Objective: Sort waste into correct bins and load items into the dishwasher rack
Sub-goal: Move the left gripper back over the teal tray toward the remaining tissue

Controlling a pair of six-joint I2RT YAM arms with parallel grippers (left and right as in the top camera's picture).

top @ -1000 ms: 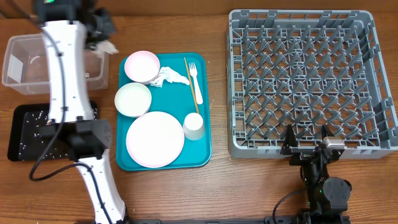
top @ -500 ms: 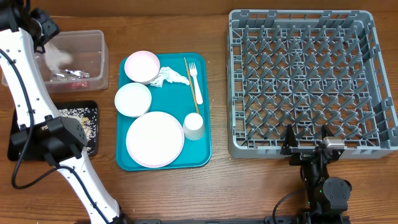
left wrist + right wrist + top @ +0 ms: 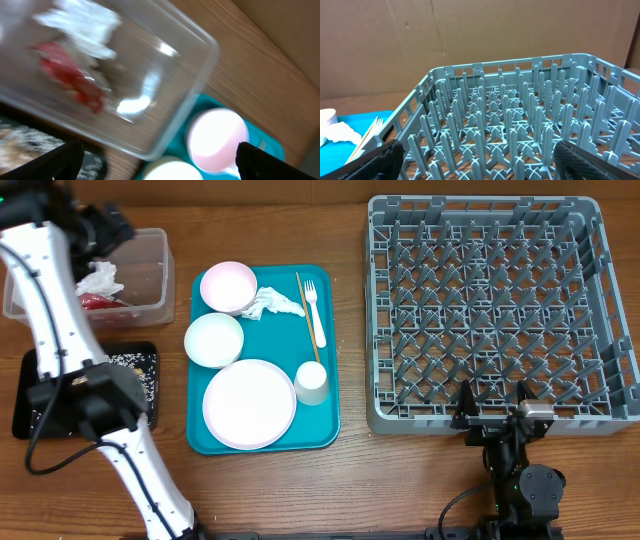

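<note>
The left gripper (image 3: 157,156), spread wide and empty above the clear tub (image 3: 192,75), could bump its rim and spill the napkin (image 3: 85,25).

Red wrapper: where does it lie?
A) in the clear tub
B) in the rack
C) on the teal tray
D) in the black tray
A: the red wrapper lies inside the clear tub, beside a white napkin. The left wrist view shows it there too.
</note>
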